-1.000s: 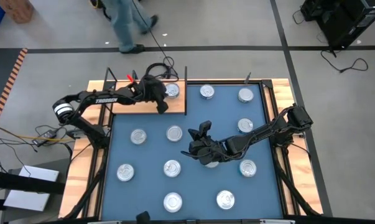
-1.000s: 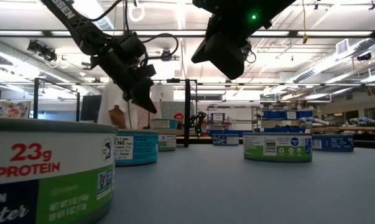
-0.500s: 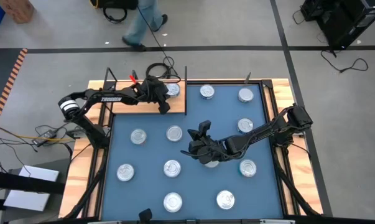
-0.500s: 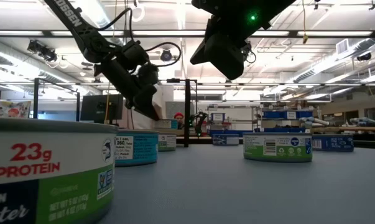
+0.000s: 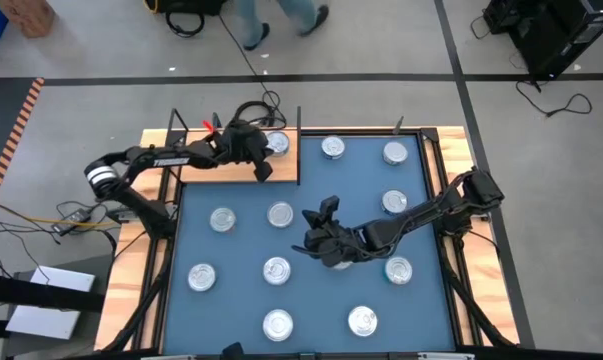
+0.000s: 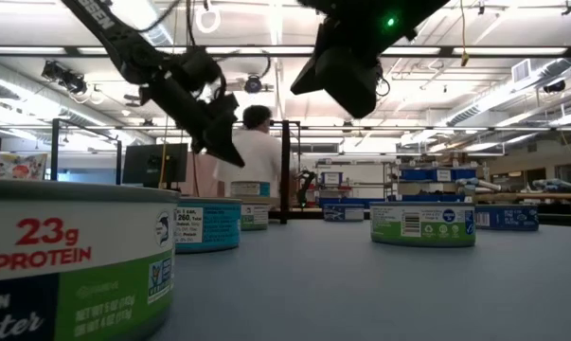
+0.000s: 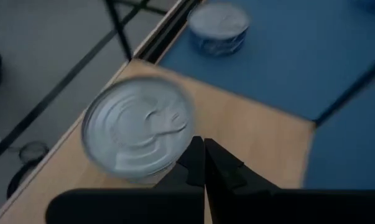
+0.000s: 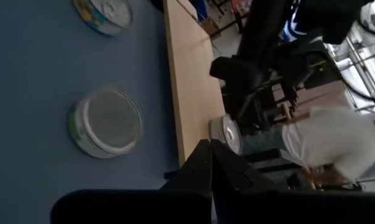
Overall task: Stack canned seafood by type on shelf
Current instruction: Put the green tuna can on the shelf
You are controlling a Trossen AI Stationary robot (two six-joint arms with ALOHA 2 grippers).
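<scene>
With 1 tin [image 7: 137, 127] on the shelf [image 5: 221, 165] and the rest spread over the blue mat [image 5: 311, 290], the next pick needs matching labels checked first. The left gripper [image 5: 260, 170], fingers together, hangs just beside that tin, empty. The right gripper [image 5: 326, 208], fingers also together, hovers mid-surface above the mat.

Twelve tins [image 5: 277, 269], one shelf [image 5: 221, 166], two pincers [image 5: 265, 172], one person [image 6: 257, 156].

Shiny metal tin [image 7: 137, 129]; matt pale wood shelf [image 7: 249, 134]; blue mat [image 5: 311, 300].
</scene>
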